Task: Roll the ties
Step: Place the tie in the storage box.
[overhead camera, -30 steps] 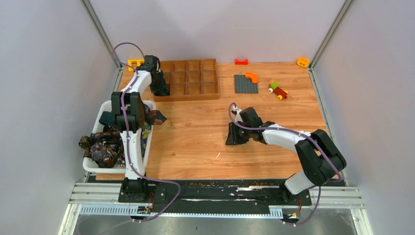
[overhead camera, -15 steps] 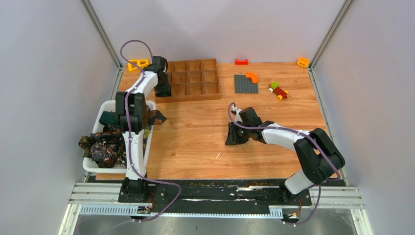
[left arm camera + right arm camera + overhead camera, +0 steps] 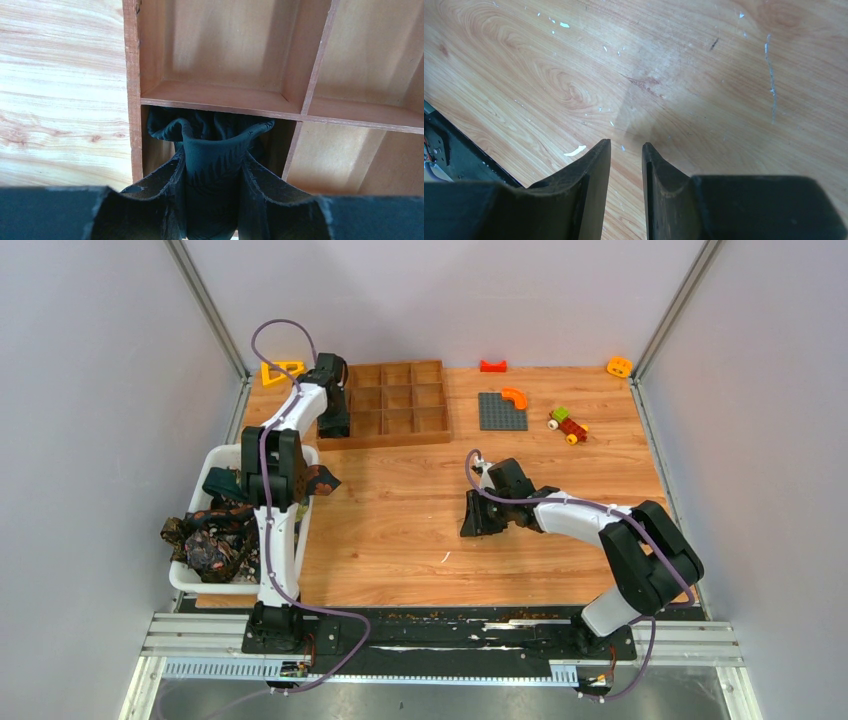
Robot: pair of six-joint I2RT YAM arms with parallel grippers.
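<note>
**Lot: 1 rolled tie entering the compartment tray; remainder unrolled**

1. Table (image 3: 400, 530), wood-grain. No change in the last second.
2. White basket (image 3: 188, 582), left of and nearer than the compartment tray. It held a heap of loose ties (image 3: 212, 545), dark and patterned, with 1 end draped over the rim facing the tray. Heap undisturbed; judged to be work outstanding.
3. Compartment tray (image 3: 395, 441), wooden, 12 cells in 4 columns by 3 rows. It had shifted slightly to the right.
4. Left gripper (image 3: 334, 422). Over the last second it had moved only slightly, staying above the tray's left column. Its fingers were clamped on the rolled tie and stood only as far apart as the roll is thick.
5. Right gripper (image 3: 475, 515), well in front of the tray and low over bare table. Unmoved. Fingers drawn almost together with a narrow slit between, holding nothing.
6. Rolled tie (image 3: 212, 135), dark green-black, its top splayed. It hung in a left-column cell, apparently the nearest row, and was not yet released. Judged: 1 tie nearly stowed.
7. Orange triangle toy (image 3: 282, 370), beyond the tray's far-left corner. It was uncovered as the arm moved.

Brands, labels, writing: none legible in any view.
</note>
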